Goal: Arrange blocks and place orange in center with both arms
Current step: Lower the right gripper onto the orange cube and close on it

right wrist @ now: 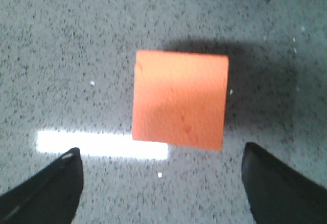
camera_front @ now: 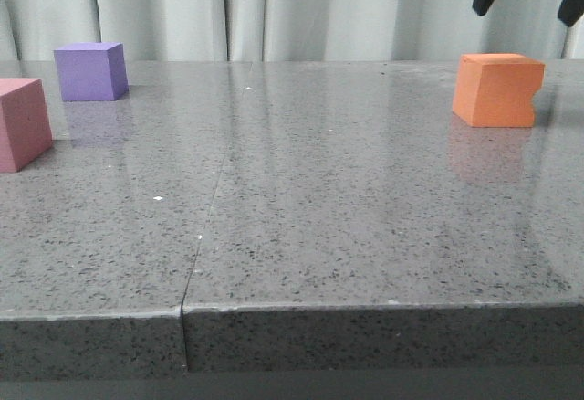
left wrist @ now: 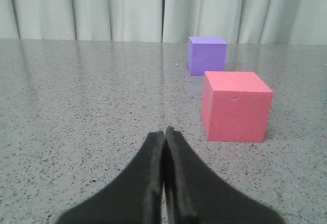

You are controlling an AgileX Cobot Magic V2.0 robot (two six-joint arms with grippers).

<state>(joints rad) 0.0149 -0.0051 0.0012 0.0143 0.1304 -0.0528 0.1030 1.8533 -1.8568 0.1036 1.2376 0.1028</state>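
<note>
pink cube [camera_front: 22, 123] sits at the table's [camera_front: 301, 217] far left edge, purple cube [camera_front: 89, 71] just behind it. left gripper [left wrist: 164, 132] is held level above the table, back from the pink one, fingers pressed together, holding nothing. orange cube [camera_front: 497, 89] is far right, right gripper [right wrist: 161, 162] spread wide above it.

No readable text, label, brand, number or sign anywhere: none on the three cubes, none on the speckled surface [camera_front: 365, 190], none on the curtain behind.
</note>
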